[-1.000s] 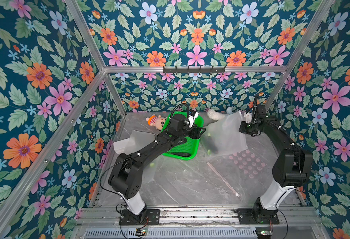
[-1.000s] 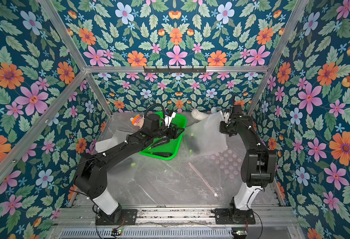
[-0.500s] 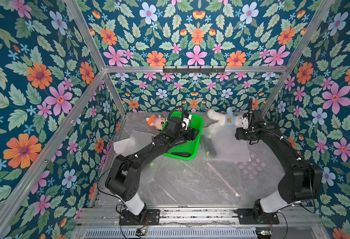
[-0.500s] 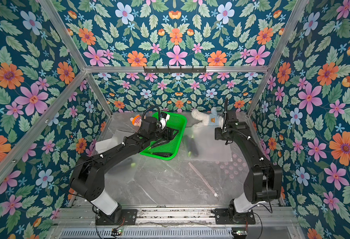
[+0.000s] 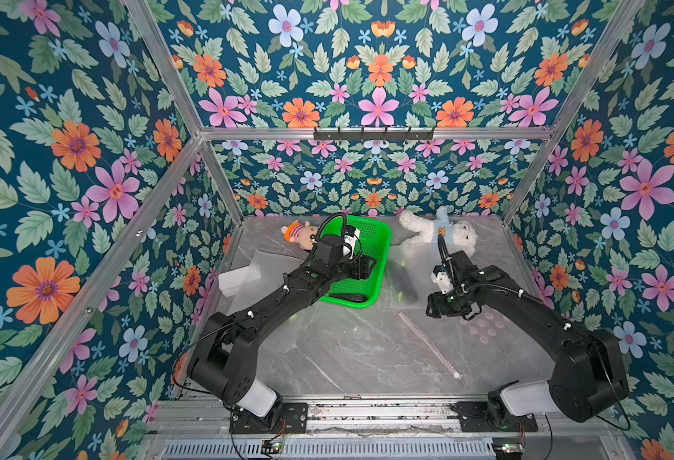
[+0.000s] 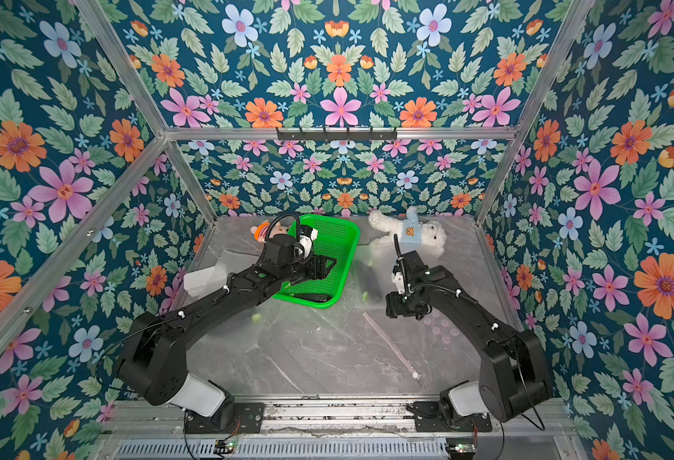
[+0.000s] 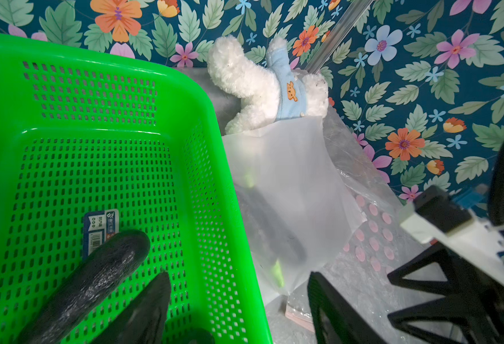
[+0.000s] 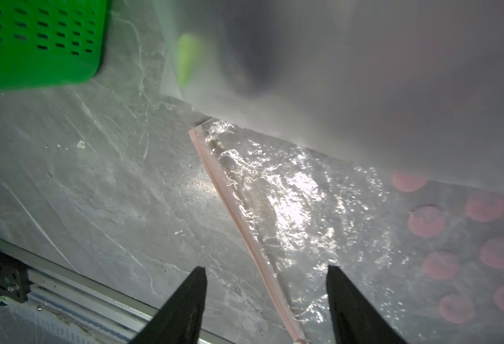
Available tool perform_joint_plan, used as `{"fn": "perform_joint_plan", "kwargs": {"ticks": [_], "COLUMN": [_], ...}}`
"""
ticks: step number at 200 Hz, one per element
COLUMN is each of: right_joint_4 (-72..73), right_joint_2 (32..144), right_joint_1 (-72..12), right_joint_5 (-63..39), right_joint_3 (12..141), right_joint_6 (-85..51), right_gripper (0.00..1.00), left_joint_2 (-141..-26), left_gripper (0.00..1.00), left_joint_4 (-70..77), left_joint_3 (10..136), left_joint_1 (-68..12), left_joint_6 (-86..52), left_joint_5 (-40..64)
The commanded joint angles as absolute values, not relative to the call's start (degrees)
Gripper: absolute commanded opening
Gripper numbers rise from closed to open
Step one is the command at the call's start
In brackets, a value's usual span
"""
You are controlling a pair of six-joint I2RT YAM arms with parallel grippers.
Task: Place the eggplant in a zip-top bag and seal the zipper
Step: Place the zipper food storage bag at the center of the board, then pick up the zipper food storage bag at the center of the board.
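Our zip-top bag (image 7: 292, 172) lies right of the green basket (image 7: 96, 56), an eggplant (image 7: 271, 235) inside; the film looks limp and slippery, so we would pinch the stiffer zipper (image 8: 239, 220) nearside. The left gripper (image 7: 238, 274) and right gripper (image 8: 266, 268) gape wide, empty

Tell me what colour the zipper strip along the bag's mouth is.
Pale pink; the zipper shows best in the right wrist view.

Blue barcode sticker (image 7: 100, 227) in green basket (image 7: 75, 49), print illegible

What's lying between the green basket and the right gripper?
The zip-top bag, a dark eggplant showing through it, lies between green basket and right gripper; both top views show it.
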State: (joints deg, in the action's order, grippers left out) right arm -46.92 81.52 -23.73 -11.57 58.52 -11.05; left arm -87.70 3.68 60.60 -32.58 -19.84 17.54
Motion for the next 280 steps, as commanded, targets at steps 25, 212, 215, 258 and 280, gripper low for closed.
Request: {"fn": "perform_joint_plan", "kwargs": {"ticks": [25,212,215,258,280], "right_joint_4": [-39.3,-41.5,-41.9,-51.5,-57.6], "right_joint_2": [85.0,87.2,86.9,81.4,77.6], "right_joint_1": [-27.9,-29.1,-29.1,-25.0,-23.4], "right_joint_5": [-9.6,-9.4,-9.3,-15.5,-19.7], "right_joint_3": [54.7,51.6,51.7,57.1,61.8], "right_joint_6": [-19.2,-21.8,-21.8,-21.4,-20.1], "right_gripper": [0.66,0.0,0.0,0.0,0.0], "left_joint_2": [-86.4,-83.5,-83.5,-83.8,-84.1], "left_gripper": [0.76,0.76,0.77,0.77,0.77], "left_joint_4": [7.1,9.1,9.2,10.2,11.0], "left_joint_3": [58.1,53.3,53.4,54.7,55.9], "left_joint_1": [-32.5,-32.6,-32.6,-32.5,-32.6], "left_joint_6": [-23.1,-24.4,-24.4,-24.6,-24.7], "left_joint_5": [17.4,18.7,18.8,20.8,23.0]}}
